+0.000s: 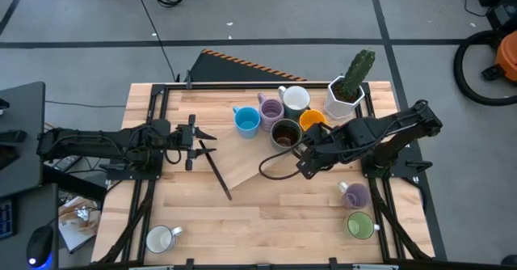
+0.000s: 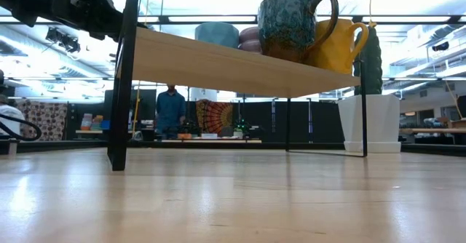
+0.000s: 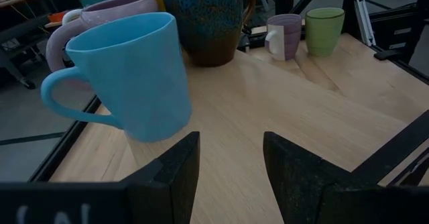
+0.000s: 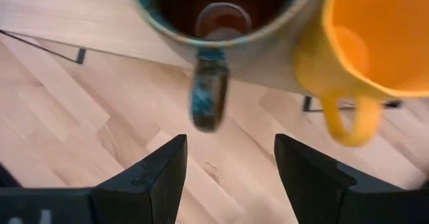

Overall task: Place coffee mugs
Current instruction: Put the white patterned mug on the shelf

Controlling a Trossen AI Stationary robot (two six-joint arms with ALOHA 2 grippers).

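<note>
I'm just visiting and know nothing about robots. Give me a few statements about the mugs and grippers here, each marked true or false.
1. The dark brown mug stands on the raised shelf. True.
2. The right gripper is clamped on the orange mug. False: its fingers are open, empty, just behind the dark brown mug's handle.
3. A green mug and a lavender mug stand on the table, off the shelf. True.
4. The left gripper holds the blue mug. False: it is open, with the blue mug standing free ahead of it.
5. The cactus pot lies tipped over. False: it stands upright.
</note>
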